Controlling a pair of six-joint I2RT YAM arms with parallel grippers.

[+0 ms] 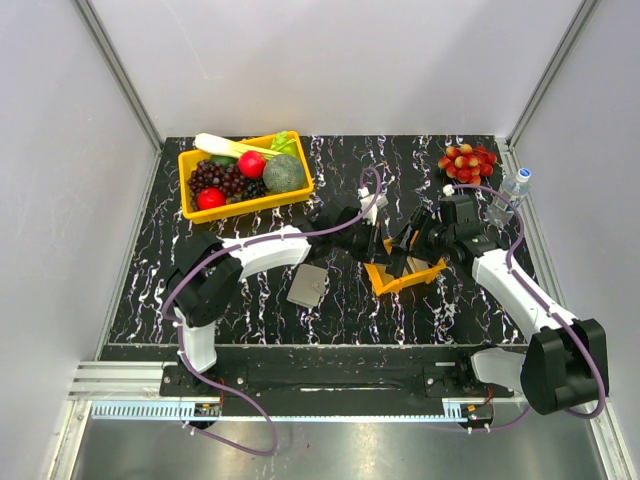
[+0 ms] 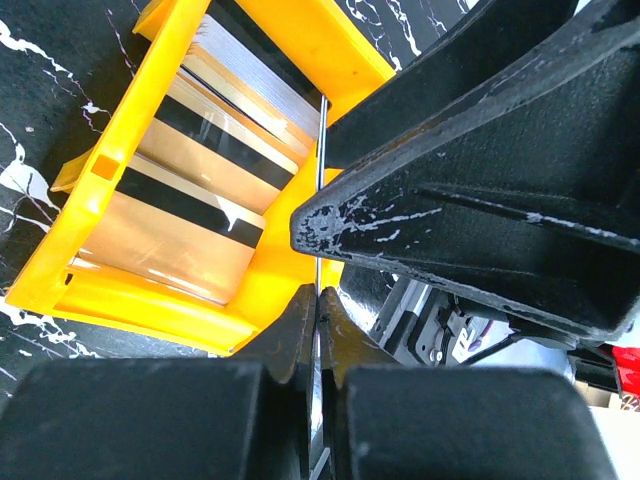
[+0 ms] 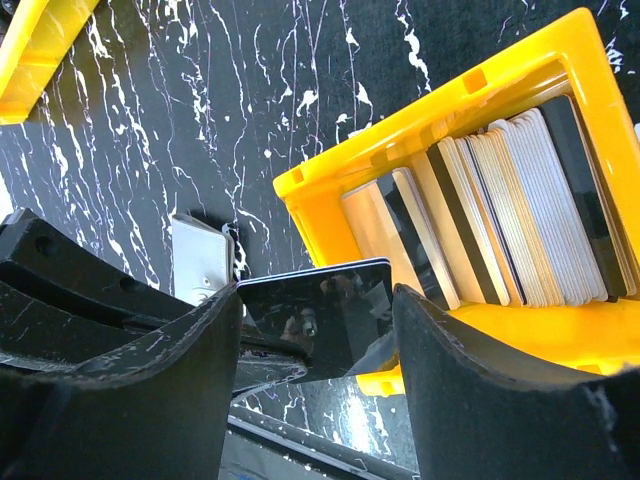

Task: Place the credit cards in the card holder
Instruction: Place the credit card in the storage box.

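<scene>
**A:** Where's the card right now?

**B:** Off the counter (image 1: 350,160), held up at a corner of the tray (image 3: 420,130). The left end effector (image 2: 318,305) is clamped shut on a dark card (image 3: 310,330), pinching its flat faces. Its own camera sees the card edge-on, as just a thin line.

**A:** And the other arm?

**B:** The right end effector (image 3: 317,300) has a finger at each side edge of that same card. They sit right up against it, but I can't tell whether they're pressing on it.

**A:** The rest of it?

**B:** The other cards (image 3: 520,210) stand on edge in the tray, packed close together. The holder (image 1: 307,288) lies flat on the counter to the left of the tray, apart from it.

**A:** How will the card handle?

**B:** I'd say it's light, thin and stiff. It's glossy enough to show reflections, so it's probably slippery. A pinch on the faces near one end looks safest, because it leaves the other end free for a pocket. A grip by the edges alone might let it pivot or bow.

**A:** Any writing?

**B:** None I can read. The tan cards have black stripes across them, but I can't make out a brand or a number.
</scene>
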